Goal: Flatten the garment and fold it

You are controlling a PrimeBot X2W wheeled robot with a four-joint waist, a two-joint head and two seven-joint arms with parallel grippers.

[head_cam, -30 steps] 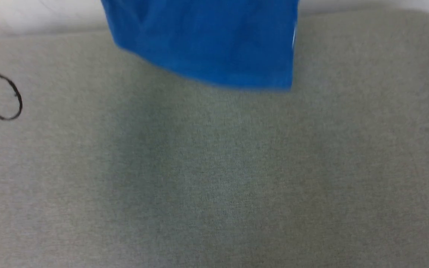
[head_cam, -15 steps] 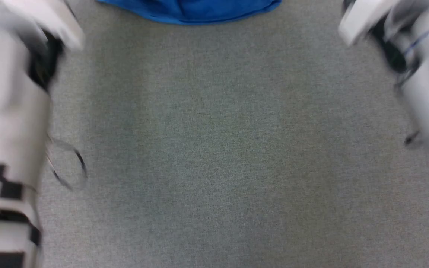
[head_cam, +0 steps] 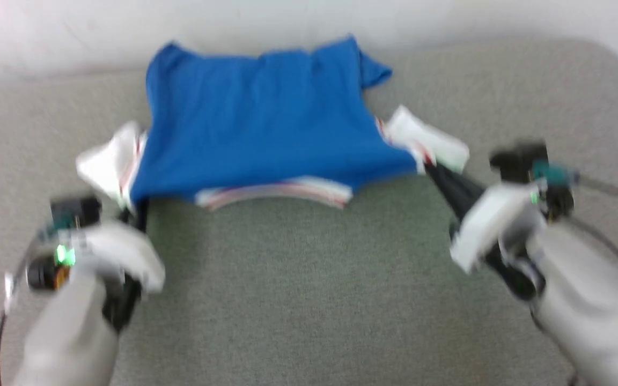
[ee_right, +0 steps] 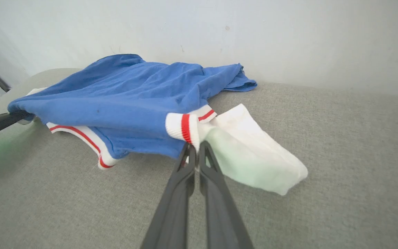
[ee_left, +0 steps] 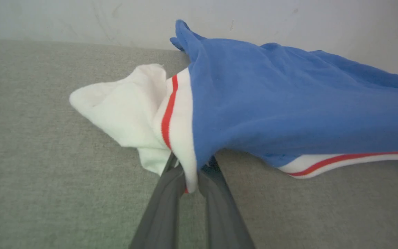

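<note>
Laying the garment [head_cam: 266,128] down on the surface [head_cam: 309,300], no longer hanging aloft as a second ago. Stretching it between left tool [ee_left: 189,176] and right tool [ee_right: 195,152], each clamped on a striped sleeve seam at its tips. Probably nearly flat, so ready for folding.

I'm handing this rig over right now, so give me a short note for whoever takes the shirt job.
Left hand: shut on the garment by its white sleeve.
Right hand: shut on the garment by the other sleeve.
Garment: spread on the grey surface, near edge lifted, far hem rumpled.
Done: mostly spread. Left: lay flat, smooth, fold.
</note>
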